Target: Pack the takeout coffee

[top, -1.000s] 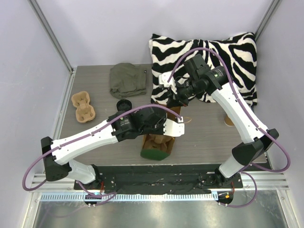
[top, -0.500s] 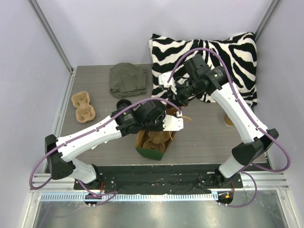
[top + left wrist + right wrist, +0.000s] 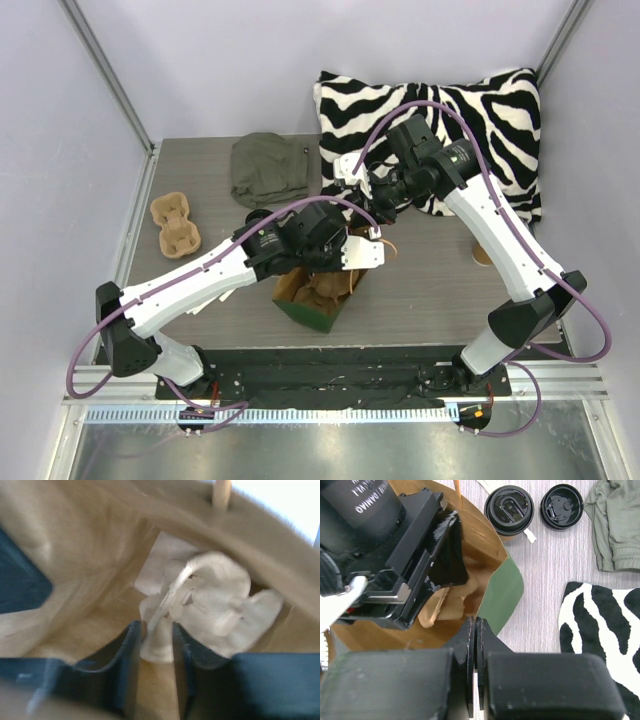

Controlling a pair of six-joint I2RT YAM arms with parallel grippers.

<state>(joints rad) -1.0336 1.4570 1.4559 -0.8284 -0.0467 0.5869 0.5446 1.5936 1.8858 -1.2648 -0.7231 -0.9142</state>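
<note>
The green bag point(image 3: 305, 312) is held open by its rim, its brown inside showing point(image 3: 485, 550). My left gripper point(image 3: 157, 630) is deep inside it, jaws opening over a pale tan pulp cup tray point(image 3: 220, 600), which also shows in the right wrist view point(image 3: 447, 597). My right gripper point(image 3: 475, 622) is shut on the bag's rim at its far side point(image 3: 375, 215). The takeout coffee point(image 3: 509, 510), seen by its black lid, stands on the table just outside the bag. A second black lid point(image 3: 562, 506) sits beside it point(image 3: 262, 220).
A grey-green cloth point(image 3: 270, 170) lies at the back, with a zebra pillow point(image 3: 450, 110) to its right. Another pulp tray point(image 3: 175, 222) sits at the left. A tan cup point(image 3: 482, 252) is half hidden behind the right arm.
The left arm has swung farther over the bag. The bag has turned, its green bottom sliding to the left. The right gripper has stayed on the rim.
</note>
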